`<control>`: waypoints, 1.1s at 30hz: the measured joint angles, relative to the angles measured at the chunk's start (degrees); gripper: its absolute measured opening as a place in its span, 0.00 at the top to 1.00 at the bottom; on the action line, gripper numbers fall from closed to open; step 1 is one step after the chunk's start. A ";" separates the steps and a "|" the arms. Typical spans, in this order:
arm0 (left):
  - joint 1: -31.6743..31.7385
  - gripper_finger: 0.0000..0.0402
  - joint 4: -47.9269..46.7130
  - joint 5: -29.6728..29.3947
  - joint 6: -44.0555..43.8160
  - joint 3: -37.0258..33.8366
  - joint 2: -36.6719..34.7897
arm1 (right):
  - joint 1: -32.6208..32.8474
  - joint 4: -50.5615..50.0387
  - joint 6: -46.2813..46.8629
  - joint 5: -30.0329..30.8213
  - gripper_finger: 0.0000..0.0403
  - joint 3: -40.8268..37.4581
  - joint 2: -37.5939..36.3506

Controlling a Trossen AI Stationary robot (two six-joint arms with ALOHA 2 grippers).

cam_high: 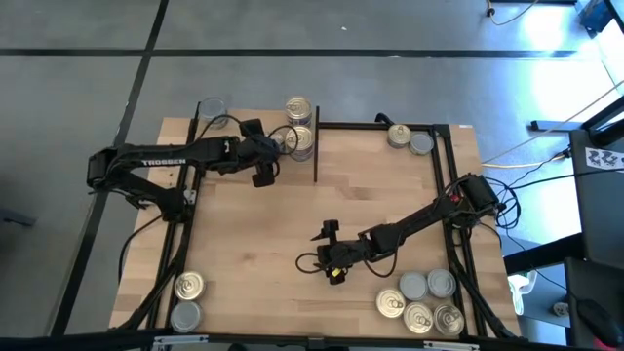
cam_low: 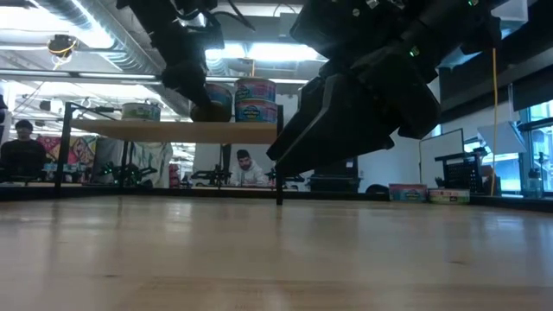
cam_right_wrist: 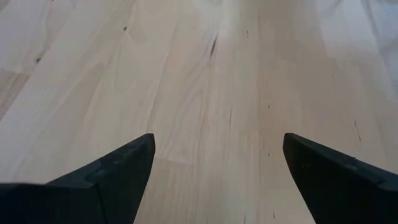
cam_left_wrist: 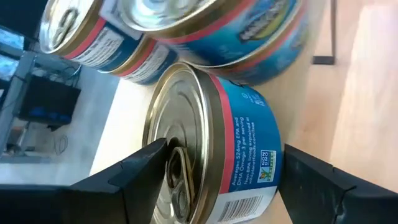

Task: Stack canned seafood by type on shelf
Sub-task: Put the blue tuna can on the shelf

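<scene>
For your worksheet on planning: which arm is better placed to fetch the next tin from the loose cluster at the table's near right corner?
Probably the right: its open hand hangs empty over bare wood beside that cluster of round metal tins; the left hand is across the table at the shelf.

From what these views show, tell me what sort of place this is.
Probably a robotics lab or open workshop: people sit at workstations beyond the table, exposed ceiling ducts run overhead, and cables trail across the grey floor.

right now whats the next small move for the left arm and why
Probably lower the blue tin level onto the shelf, then open the left pincer. Its fingers stand apart on either side of that tin, which is still tilted, not yet set flat beside the other blue tins. The right pincer hovers open over bare table.
</scene>
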 joint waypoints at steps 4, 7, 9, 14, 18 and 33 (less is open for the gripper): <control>-0.52 0.32 -1.63 -5.52 2.20 -0.17 0.19 | -0.04 0.00 0.00 0.02 0.12 0.00 0.00; -0.66 0.32 -1.36 -7.28 3.86 -0.24 0.26 | -0.04 0.00 0.00 0.02 0.12 0.00 0.00; -0.75 0.32 -1.10 -7.34 4.45 -0.22 0.22 | -0.04 0.00 0.00 0.02 0.12 0.00 0.00; -1.65 0.32 -1.25 -4.11 5.13 -0.19 0.15 | -0.37 0.00 0.11 -0.02 0.12 0.00 0.00; -2.33 0.32 -1.24 -7.01 5.71 -0.19 0.21 | -0.42 -0.02 0.11 -0.04 0.12 0.00 0.00; -3.52 0.32 -3.81 -8.41 4.71 -0.17 -1.99 | -0.74 0.00 0.46 -0.15 0.12 0.00 -0.02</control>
